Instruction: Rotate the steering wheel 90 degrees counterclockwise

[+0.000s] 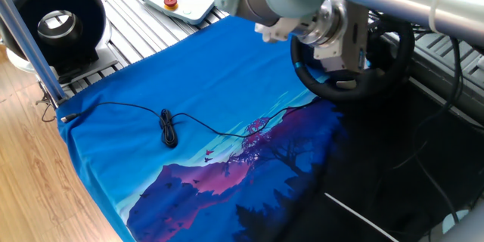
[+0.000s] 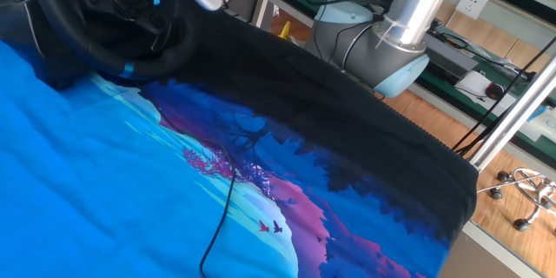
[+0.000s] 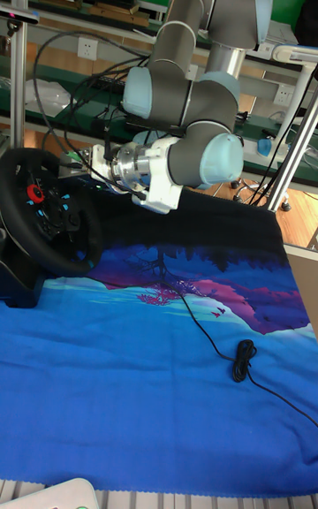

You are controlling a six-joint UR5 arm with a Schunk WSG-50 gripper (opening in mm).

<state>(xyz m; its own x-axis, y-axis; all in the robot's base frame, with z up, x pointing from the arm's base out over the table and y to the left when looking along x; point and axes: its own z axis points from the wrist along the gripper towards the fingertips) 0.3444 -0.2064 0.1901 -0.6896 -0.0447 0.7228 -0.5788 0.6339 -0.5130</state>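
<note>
behind arm (image 1: 302, 0), steering wheel (image 1: 393, 64) half hidden

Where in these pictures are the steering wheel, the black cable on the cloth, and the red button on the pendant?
steering wheel (image 3: 78, 254), tall fixed view, lower padded rim.
black cable (image 1: 168, 130), one fixed view, its bundled coil.
red button (image 1: 171, 2), one fixed view, the button's top.

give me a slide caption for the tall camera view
Robot arm's gripper reaches toward the steering wheel standing on a blue printed cloth.
</note>
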